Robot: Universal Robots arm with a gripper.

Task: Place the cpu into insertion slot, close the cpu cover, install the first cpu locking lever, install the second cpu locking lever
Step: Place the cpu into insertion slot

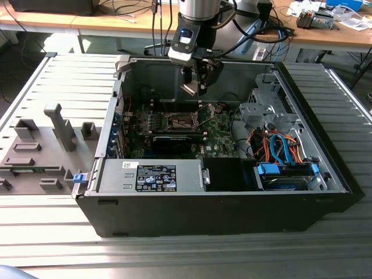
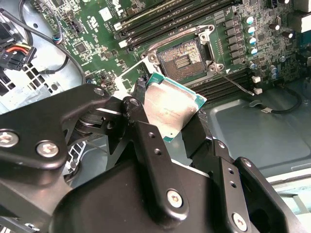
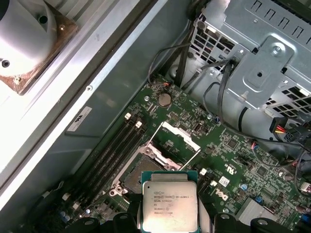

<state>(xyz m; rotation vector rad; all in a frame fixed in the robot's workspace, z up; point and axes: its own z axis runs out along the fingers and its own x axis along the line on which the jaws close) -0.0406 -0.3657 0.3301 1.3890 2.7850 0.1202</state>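
While the gripper (image 1: 194,82) hangs over the open computer case (image 1: 192,203) on the slatted metal table (image 1: 174,256), its two black fingers (image 2: 141,121) are clamped on opposite edges of the cpu (image 2: 170,104), which sits between them with its silver-grey top facing the cameras in both wrist views. In the exterior view the cpu (image 1: 189,88) is tilted and held in the air above the green circuit board (image 1: 224,131), well clear of it. The insertion slot (image 2: 182,59) lies on the board below and just beyond the chip, with its brownish contact field uncovered and nothing seated in it. In the first wrist view the cpu (image 3: 170,206) hides the near part of the insertion slot (image 3: 133,177). The cpu cover (image 3: 180,138) is swung up and open at one edge of the socket, its square window plain to see. A thin wire lever (image 2: 235,82) sticks out sideways from a corner of the socket. Long dark memory slots (image 3: 114,150) run beside the socket on the board. Toward the exterior view's right the case holds a metal drive cage (image 1: 267,104) and a bundle of blue and orange cables (image 1: 279,148). A labelled power supply (image 1: 154,174) lies along the near wall. A grey fixture tray (image 1: 40,151) rests on the table at the exterior view's left.
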